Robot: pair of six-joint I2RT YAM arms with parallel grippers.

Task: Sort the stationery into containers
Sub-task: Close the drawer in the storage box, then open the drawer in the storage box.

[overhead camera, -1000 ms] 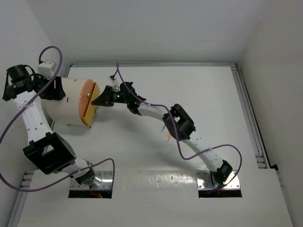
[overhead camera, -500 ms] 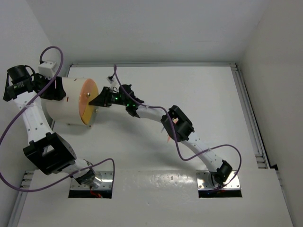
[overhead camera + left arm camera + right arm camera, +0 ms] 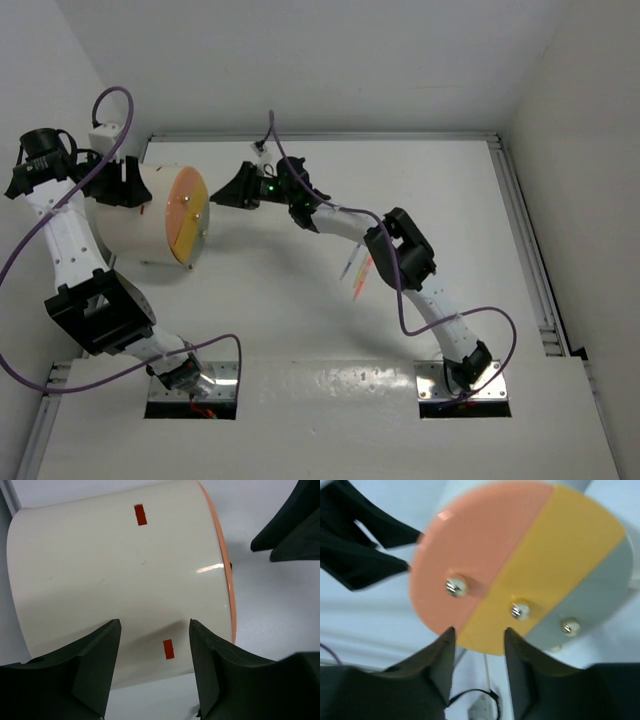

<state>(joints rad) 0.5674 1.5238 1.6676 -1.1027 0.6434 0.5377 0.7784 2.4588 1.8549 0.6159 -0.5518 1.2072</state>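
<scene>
The white drum (image 3: 135,220) lies on its side at the far left, its round face (image 3: 187,213) turned right. In the right wrist view the face (image 3: 485,545) has orange, yellow (image 3: 555,560) and grey-green (image 3: 600,600) fronts, each with a metal knob. My right gripper (image 3: 218,197) is open and empty, a short way off the face (image 3: 479,632). My left gripper (image 3: 135,190) is open at the drum's rear side, fingers over its curved white top. A few thin pens (image 3: 358,272) lie on the table beside the right forearm. No highlighters show.
The white walls stand close behind and left of the drum. A metal rail (image 3: 525,240) runs down the table's right side. The right arm's purple cable (image 3: 400,300) loops over the table's middle. The right gripper's fingers (image 3: 295,525) show in the left wrist view.
My right gripper has drawn back rightward and up from the drum face, which it touched before. The yellow edge that stuck out of the face now looks flush. The pens show more fully now.
</scene>
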